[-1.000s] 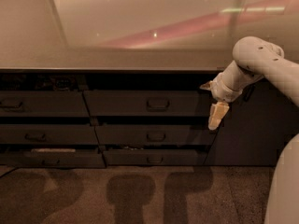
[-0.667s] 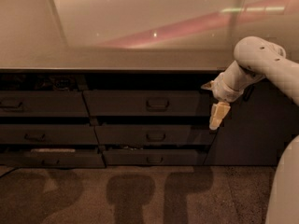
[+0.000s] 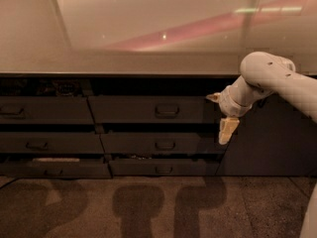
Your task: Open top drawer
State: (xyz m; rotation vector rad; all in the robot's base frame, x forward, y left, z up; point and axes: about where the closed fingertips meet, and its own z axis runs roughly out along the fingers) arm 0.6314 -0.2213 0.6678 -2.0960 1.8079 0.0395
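One small loop handle (image 3: 167,110) sits dead centre on the top drawer (image 3: 129,109), just under the countertop (image 3: 148,63). The gripper (image 3: 227,129) hangs by the drawer's right edge; its grip is wide apart. Rigid front, probably slides heavy: hook that handle and pull straight out.

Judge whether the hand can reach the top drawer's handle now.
Probably yes: the hand hangs just right of the top drawer, and nothing stands between it and the handle.

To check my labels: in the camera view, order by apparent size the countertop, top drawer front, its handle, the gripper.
countertop
top drawer front
gripper, right of this drawer, and handle: alike, not ranked
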